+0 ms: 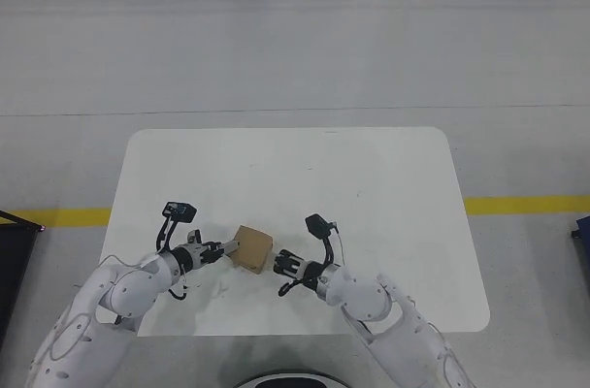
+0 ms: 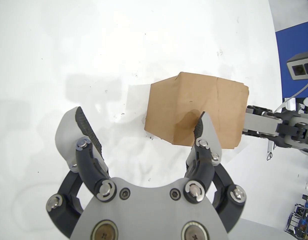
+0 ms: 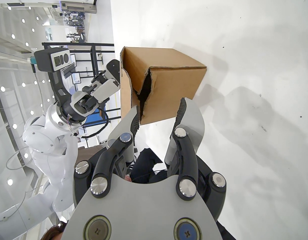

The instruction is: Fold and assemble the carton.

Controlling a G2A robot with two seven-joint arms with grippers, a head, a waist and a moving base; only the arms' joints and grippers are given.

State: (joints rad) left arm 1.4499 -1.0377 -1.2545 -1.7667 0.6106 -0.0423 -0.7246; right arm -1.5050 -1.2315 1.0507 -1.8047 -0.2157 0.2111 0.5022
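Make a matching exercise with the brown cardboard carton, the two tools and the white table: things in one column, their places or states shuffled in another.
Things:
1. brown cardboard carton
2. left tool
3. right tool
4. white rounded table

Places or states:
a. open, facing the carton's gaping flap seam
b. scuffed, underneath the carton
c. open, at the carton's stained side
d. between the two tools

Pairs: 1-d, 2-c, 3-a, 4-b.

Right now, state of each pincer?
Left pincer: open, holding nothing, beside the carton.
Right pincer: open at the carton's gaping end, holding nothing.
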